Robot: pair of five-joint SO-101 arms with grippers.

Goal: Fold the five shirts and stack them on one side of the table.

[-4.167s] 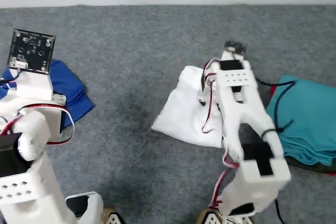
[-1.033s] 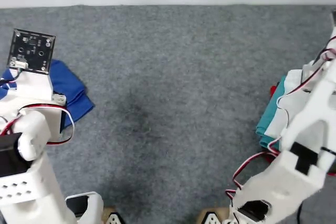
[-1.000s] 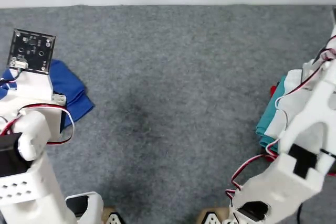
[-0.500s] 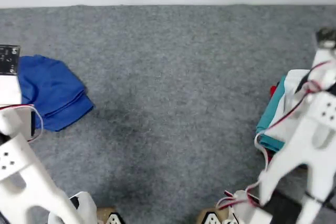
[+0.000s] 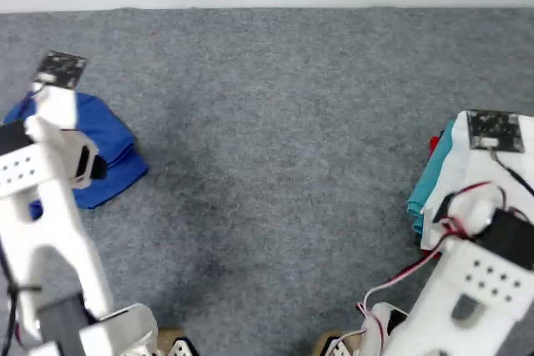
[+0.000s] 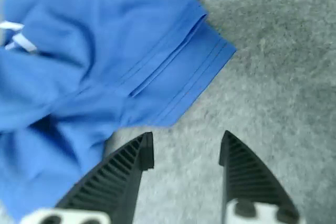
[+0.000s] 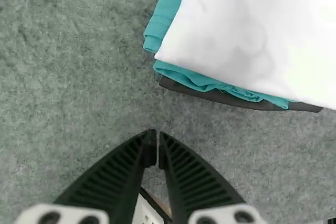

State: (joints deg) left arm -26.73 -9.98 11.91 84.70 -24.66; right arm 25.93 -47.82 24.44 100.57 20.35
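Blue shirt just beyond left gripper, jaws spread, right gripper closed on nothing, white shirt ahead of it, atop teal shirt, perhaps a dark shirt beneath.

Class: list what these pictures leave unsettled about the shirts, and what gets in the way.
- High view: the right arm covers much of the stack, so its shirts cannot be counted.
- Right wrist view: under the white shirt and teal shirt, a dark layer shows just an edge; unidentifiable.
- Blue shirt: cut off in the left wrist view, partly behind the left arm in the high view; fold unclear.
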